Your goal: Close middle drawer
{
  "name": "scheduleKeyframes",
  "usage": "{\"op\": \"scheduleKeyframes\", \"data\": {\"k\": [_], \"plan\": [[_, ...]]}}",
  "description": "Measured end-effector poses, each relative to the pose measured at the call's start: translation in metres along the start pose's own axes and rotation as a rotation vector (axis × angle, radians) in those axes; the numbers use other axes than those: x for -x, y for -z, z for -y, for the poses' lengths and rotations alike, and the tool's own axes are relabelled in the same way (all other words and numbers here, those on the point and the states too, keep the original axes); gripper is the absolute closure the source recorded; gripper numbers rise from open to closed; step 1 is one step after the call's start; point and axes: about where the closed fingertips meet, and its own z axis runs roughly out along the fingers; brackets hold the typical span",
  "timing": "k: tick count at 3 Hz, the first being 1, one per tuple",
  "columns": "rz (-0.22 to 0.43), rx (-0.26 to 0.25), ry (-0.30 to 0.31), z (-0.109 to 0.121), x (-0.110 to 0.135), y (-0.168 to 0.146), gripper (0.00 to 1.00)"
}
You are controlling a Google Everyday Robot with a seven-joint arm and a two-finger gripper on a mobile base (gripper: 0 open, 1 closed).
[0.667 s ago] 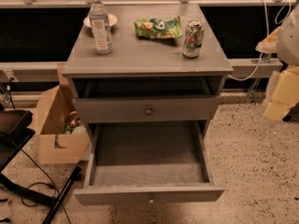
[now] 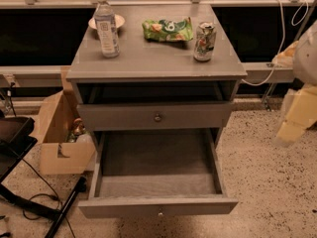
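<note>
moved: since the earlier frame the gripper (image 2: 296, 117) has slid a touch lower along the right edge, and it's smeared like it's mid-motion. The cabinet (image 2: 148, 58) and its drawers haven't budged.
gripper: right edge of the frame, about mid height, off to the side of the cabinet and well apart from it. Spread or pinched, I honestly can't tell.
middle drawer (image 2: 157, 206): bottom centre of the frame, hauled way out toward the camera, with the knob (image 2: 159, 212) in the middle of its front.
top drawer (image 2: 156, 116): just above it and fully shut, so not my target.
direction: the middle drawer's front lies down and to the left of the gripper in the frame.
long axis: the front runs left-right across the frame. To close, it has to travel straight up-frame, into the cabinet.
next, my guess: swing in to bottom centre, get in front of that panel near the knob, and push square so it doesn't rack on its slides.
side note: the box (image 2: 59, 133) sits at the left, on the far side from the gripper, so it shouldn't matter.
</note>
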Motion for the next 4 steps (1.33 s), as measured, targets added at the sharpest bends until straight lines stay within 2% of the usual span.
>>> {"op": "scheduleKeyframes", "data": {"k": [1,2,3,4], "plan": [[0.039,-0.023,-0.028,-0.034,-0.001,-0.022,0.00],[0.079,-0.041,-0.072,-0.072,0.000,-0.060,0.19],[0.079,-0.016,-0.106,-0.104,0.006,-0.128,0.41],[0.070,0.053,-0.155,-0.144,0.004,-0.216,0.65]]}}
